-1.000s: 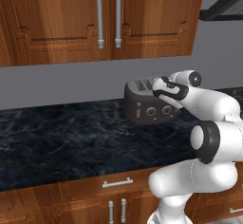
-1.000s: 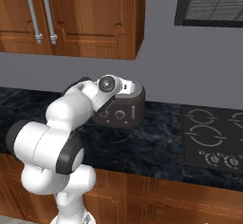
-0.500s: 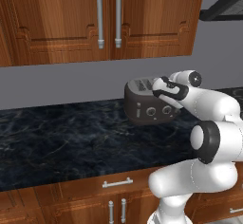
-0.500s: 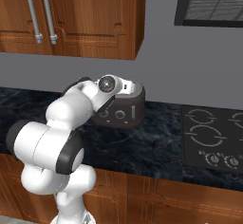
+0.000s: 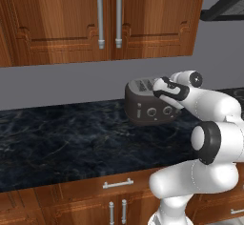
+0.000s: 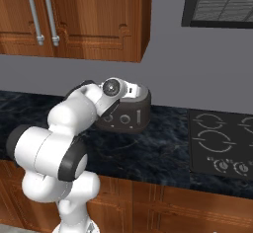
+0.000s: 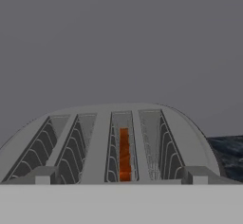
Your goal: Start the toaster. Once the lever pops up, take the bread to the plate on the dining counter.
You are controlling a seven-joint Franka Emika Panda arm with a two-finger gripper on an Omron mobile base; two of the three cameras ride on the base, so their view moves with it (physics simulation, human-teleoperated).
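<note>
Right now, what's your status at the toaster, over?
Tool open, empty, poised over the toaster. Bread sits down in the third slot from the left in the hand view. No obstruction seen around the slots.

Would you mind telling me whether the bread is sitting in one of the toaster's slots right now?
Yes, in the hand view the bread stands edge-on, sunk down in the third slot of the toaster.

No text, label, brand, number or sign can be read anywhere. The toaster point(image 5: 151, 106) front carries only plain knobs and a slider, and the hob point(image 6: 222, 145) at the counter's right edge bears only unlettered ring markings.
</note>
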